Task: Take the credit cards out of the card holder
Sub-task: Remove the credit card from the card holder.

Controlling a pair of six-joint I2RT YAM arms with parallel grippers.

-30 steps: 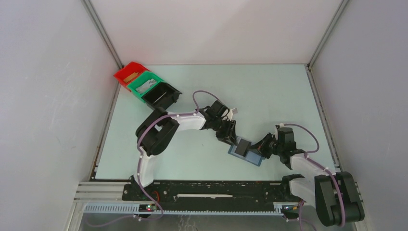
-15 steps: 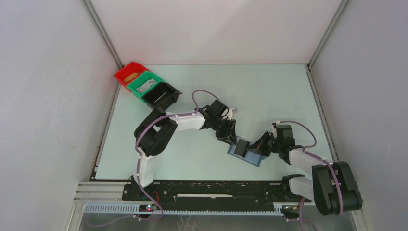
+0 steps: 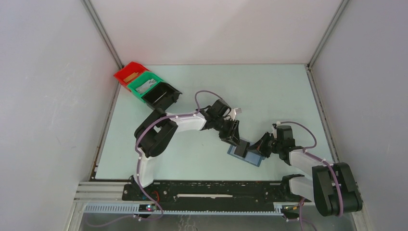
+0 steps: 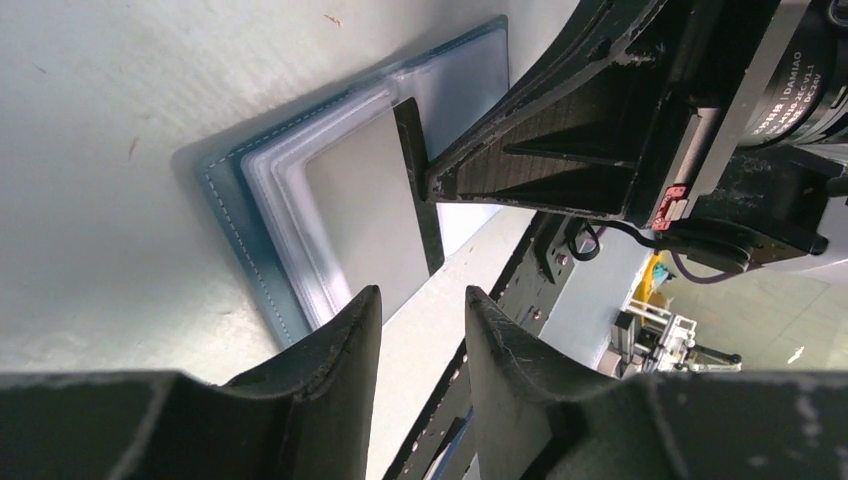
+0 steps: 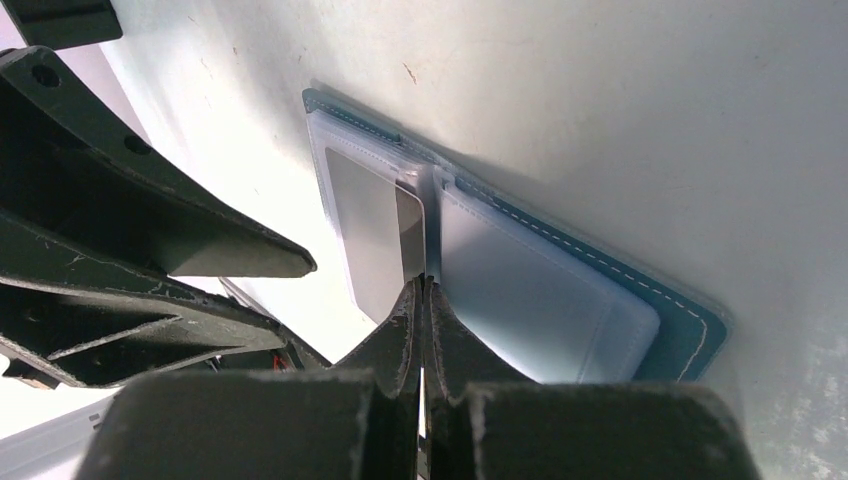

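By the desk's (image 3: 269, 91) near edge, the holder (image 3: 246, 156) is spread open. Its fold is touched by the closed right gripper (image 5: 422, 285); the left gripper (image 4: 420, 298) is parted

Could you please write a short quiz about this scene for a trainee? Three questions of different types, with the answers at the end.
1. True or false: the card holder lies spread open on the table.
2. The right gripper is: A) open wide, B) shut, C) out of view.
3. How many bins stand at the table's far left corner?

Key: 1 true; 2 B; 3 three.
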